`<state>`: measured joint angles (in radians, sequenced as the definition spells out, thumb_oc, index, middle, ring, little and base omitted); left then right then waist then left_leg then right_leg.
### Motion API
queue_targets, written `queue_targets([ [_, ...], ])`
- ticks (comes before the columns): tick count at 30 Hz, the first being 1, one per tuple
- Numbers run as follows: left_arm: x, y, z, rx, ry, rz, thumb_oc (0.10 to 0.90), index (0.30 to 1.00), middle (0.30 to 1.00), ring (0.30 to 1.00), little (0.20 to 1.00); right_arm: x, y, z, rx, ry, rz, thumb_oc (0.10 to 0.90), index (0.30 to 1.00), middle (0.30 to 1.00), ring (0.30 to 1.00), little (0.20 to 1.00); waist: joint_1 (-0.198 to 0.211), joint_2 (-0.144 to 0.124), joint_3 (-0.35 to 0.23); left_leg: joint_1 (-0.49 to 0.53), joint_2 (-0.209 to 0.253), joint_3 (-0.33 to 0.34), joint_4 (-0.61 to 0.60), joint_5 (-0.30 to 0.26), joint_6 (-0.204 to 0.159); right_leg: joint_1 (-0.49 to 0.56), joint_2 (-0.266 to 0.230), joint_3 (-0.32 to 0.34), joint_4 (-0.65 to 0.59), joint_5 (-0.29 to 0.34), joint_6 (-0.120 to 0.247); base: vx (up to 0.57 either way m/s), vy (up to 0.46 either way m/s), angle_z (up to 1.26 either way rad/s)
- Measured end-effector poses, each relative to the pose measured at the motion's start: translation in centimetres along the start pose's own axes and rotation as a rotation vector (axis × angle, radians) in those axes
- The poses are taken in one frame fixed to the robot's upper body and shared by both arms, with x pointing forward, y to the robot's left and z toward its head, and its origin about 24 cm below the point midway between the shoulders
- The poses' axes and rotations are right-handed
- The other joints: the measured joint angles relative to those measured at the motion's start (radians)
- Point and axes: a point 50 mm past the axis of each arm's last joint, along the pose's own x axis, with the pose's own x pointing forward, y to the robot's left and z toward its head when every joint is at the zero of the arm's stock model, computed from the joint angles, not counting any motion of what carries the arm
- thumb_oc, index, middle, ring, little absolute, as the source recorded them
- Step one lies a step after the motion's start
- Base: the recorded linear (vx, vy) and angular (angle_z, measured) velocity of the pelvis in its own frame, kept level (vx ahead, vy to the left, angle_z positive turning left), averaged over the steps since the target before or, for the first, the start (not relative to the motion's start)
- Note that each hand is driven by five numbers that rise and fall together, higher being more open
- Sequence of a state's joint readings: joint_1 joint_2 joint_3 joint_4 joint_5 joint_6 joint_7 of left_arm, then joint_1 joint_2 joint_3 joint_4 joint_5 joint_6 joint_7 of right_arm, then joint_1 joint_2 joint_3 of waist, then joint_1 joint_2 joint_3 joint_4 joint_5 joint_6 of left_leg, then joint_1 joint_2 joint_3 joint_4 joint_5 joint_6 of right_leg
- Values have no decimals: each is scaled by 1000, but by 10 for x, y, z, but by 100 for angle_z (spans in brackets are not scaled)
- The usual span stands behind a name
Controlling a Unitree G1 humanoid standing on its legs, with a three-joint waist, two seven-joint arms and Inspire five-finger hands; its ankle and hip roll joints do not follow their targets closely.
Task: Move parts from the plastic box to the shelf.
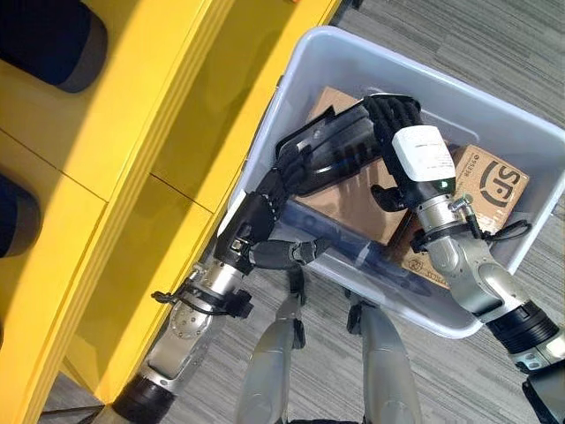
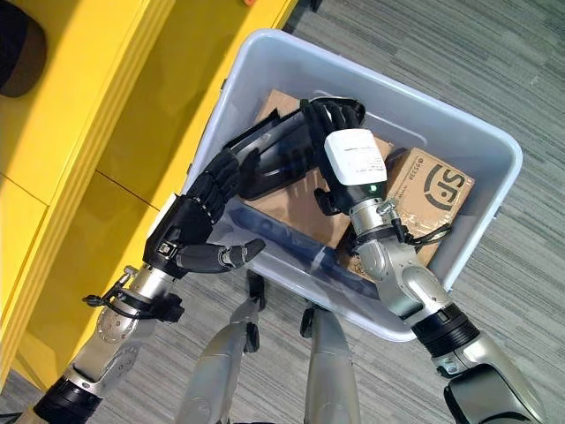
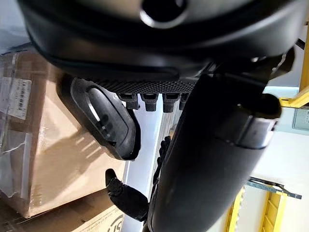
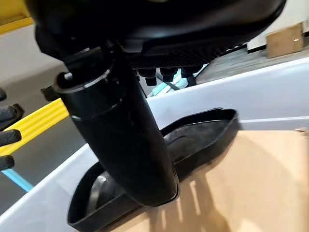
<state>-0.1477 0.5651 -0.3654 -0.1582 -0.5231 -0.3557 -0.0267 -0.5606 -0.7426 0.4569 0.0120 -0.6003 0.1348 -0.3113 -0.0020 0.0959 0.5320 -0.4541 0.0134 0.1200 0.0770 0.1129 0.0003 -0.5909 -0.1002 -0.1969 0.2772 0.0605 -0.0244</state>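
Grey carpet [image 1: 494, 53] fills the right of the frame; a yellow shelf [image 1: 168, 132] takes the upper left. Between them sits the pale plastic box [image 1: 494, 115] with cardboard boxes [image 1: 494, 181] inside. At frame centre both hands are open over a long black part [image 1: 340, 155]: left hand [image 1: 256, 221] by its lower-left end, right hand [image 1: 393, 119] over its upper end.

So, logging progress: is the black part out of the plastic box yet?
Not yet. The black part is inside the plastic box, above the cardboard boxes, with the left hand and right hand at its ends.
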Motion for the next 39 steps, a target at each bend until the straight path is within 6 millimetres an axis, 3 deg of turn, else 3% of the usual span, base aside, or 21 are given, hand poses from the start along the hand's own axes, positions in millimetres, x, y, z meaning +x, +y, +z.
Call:
queue_targets([
  [9, 2, -6, -2, -9, 4, -31, 900, 1000, 1000, 1000, 1000, 4, 5, -11, -23, 63, -23, 900, 1000, 1000, 1000, 1000, 5, 0, 0, -35, -1, 2, 9, -1, 0, -34, -1, 2, 8, 1, -2, -11, -23, 0],
  [16, 6, -6, 1, -4, -9, -37, 900, 1000, 1000, 1000, 1000, 24, -13, -2, -49, 26, -75, 900, 1000, 1000, 1000, 1000, 9, 0, 0, -71, -1, 0, 25, -1, 0, -68, -3, 1, 19, 2, -4, -2, -5, 0],
  [21, 7, -6, 1, -4, -10, -39, 900, 1000, 1000, 1000, 1000, 26, -11, 2, -89, 0, -40, 900, 1000, 1000, 1000, 1000, 9, 0, 0, -79, -2, 0, 27, -1, 0, -76, -7, 1, 26, 1, -5, -6, 2, 0],
  [32, 13, -6, 5, -9, -30, -41, 900, 1000, 1000, 1000, 1000, 30, -4, 12, -163, -65, -10, 900, 1000, 1000, 1000, 1000, 29, 1, 0, -275, -10, -22, 178, -38, -2, -255, -33, -4, 159, -43, -16, -20, -5, 7],
  [39, 13, -6, 5, -11, -30, -42, 900, 1000, 1000, 1000, 1000, 34, -16, 19, -183, -137, -107, 900, 1000, 1000, 1000, 1000, 28, 1, 0, -367, 0, -25, 251, -61, 4, -325, -36, -2, 198, -48, -15, -5, -3, 0],
])
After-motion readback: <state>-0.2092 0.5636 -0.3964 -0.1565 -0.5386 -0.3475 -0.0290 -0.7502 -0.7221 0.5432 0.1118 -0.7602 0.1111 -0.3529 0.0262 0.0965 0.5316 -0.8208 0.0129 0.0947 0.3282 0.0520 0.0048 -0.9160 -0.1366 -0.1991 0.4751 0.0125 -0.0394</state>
